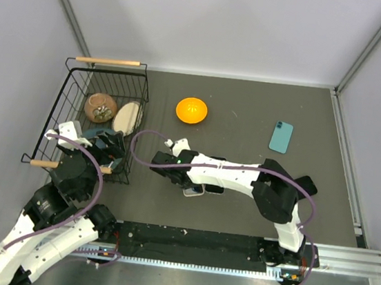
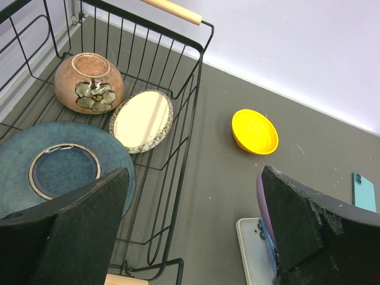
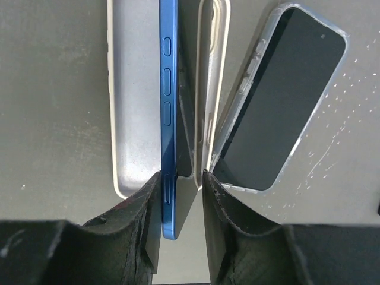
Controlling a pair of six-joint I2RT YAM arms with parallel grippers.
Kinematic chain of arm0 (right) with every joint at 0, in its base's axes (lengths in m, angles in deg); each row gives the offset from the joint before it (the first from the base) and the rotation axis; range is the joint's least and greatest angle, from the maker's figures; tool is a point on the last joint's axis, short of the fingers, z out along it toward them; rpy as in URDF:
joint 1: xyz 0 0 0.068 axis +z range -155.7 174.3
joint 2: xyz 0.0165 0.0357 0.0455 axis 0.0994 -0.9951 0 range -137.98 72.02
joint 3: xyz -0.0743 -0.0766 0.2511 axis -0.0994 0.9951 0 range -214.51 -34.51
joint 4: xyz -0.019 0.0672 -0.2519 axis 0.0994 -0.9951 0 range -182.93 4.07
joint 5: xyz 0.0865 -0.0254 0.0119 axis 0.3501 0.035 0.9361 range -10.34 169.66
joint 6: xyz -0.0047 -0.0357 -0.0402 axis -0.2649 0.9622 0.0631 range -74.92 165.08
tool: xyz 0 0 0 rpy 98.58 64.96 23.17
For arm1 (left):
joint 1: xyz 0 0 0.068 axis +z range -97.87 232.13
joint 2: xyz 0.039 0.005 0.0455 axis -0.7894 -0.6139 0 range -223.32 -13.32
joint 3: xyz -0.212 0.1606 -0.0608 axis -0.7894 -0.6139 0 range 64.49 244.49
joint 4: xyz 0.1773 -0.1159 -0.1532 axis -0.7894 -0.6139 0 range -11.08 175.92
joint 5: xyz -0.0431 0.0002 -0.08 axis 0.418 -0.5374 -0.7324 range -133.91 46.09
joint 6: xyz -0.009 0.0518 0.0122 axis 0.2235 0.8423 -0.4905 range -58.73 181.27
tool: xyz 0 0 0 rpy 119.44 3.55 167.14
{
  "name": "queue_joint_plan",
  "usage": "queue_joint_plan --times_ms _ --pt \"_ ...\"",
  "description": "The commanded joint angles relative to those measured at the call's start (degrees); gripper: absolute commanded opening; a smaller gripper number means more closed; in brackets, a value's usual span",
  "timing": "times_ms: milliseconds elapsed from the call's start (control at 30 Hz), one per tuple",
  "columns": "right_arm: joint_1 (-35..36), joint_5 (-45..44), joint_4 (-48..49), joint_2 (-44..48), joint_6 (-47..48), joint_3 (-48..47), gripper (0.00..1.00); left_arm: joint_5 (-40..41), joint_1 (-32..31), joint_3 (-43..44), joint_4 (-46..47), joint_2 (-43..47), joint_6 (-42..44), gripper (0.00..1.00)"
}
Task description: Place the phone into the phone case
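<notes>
The phone (image 3: 168, 119), slim with a blue edge and a glossy black screen, stands on its long edge between my right gripper's (image 3: 181, 175) fingers, which are shut on its lower end. It also shows in the left wrist view (image 2: 269, 242). Another phone, in a transparent-rimmed cover, lies flat just right of the phone, and its screen looks glossy black. In the top view my right gripper (image 1: 187, 182) is at the table's middle front. My left gripper (image 2: 193, 172) is open and empty, by the basket's near right corner (image 1: 109, 150).
The pale, white-rimmed phone (image 3: 133, 107) case lies flat under and left of the held phone. A teal phone (image 1: 281, 137) lies at the back right. A yellow bowl (image 1: 192, 110) sits mid-back. A black wire basket (image 1: 62, 109) holds a brown pot (image 1: 100, 107), a cream plate (image 1: 128, 117) and a blue plate (image 2: 59, 166).
</notes>
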Motion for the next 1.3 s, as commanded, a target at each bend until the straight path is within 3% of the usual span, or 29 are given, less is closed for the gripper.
queue_joint_plan --times_ms 0,500,733,900,1133,1233,1267 --pt "1.41 0.26 1.99 -0.60 -0.57 -1.70 0.32 0.91 -0.02 0.34 2.41 0.13 0.41 0.99" --pt "1.33 0.00 7.09 -0.78 -1.10 0.14 0.40 -0.23 -0.02 0.43 2.67 -0.31 1.20 0.99" --pt "0.80 0.17 8.84 -0.25 -0.92 1.55 0.37 -4.36 -0.02 2.53 2.41 -4.26 2.87 0.98" --pt "0.80 2.97 14.20 5.09 0.48 6.54 0.40 -12.25 -0.02 6.22 0.83 -8.65 2.88 0.97" --pt "-1.31 3.25 17.19 13.87 0.75 14.11 0.38 -22.81 0.06 15.45 -5.93 -22.95 4.72 0.86" --pt "-4.47 4.21 20.96 19.67 1.01 20.61 0.33 -28.94 -0.02 18.62 -8.05 -29.64 6.30 0.76" --pt "-6.22 5.26 22.11 20.92 1.27 23.67 0.31 -29.85 0.06 19.14 -8.22 -31.06 6.39 0.62"
